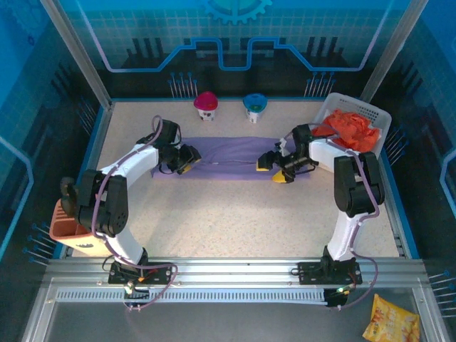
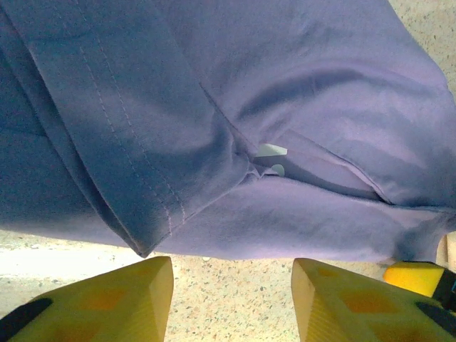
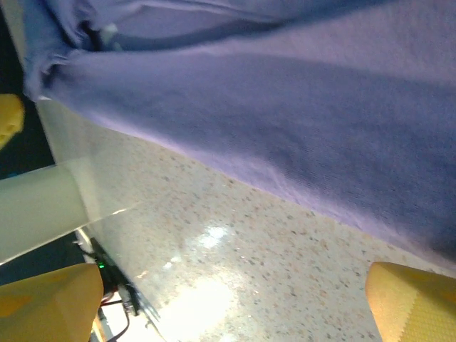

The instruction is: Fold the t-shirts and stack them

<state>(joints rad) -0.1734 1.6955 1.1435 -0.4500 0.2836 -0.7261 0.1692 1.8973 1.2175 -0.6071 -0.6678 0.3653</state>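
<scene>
Lavender shirt (image 1: 221,157): lies flat as a long band across the far middle of the table, with hemmed folds and a small white neck tag (image 2: 271,151) seen from the left wrist.
Orange-red shirts (image 1: 350,128): heaped in the white lattice basket (image 1: 370,110) at the far right corner, close to the lavender one's right end.
Left gripper (image 1: 187,164): at the band's left end, low over the table. Its yellow fingers (image 2: 121,299) stand apart with bare tabletop between them and grasp nothing; the cloth edge lies just beyond the tips.
Right gripper (image 1: 273,171): at the band's right end. Its fingers (image 3: 50,303) are spread wide and hold nothing, with the shirt's edge just ahead.
Arm pose: both arms reach forward from their bases and bend inward at the elbow, wrists turned toward each other.
Table (image 1: 235,221): pale speckled surface, glossy under the light.
Room: blue panelled walls, metal frame posts, and a ribbed metal rail (image 1: 235,274) along the near edge.
Far edge: a pink-topped object (image 1: 206,103) and a blue-topped object (image 1: 254,105) stand just behind the shirt.
Near left: an orange container (image 1: 68,226) beside the left arm.
Near right: a yellow snack bag (image 1: 392,320) beyond the rail.
</scene>
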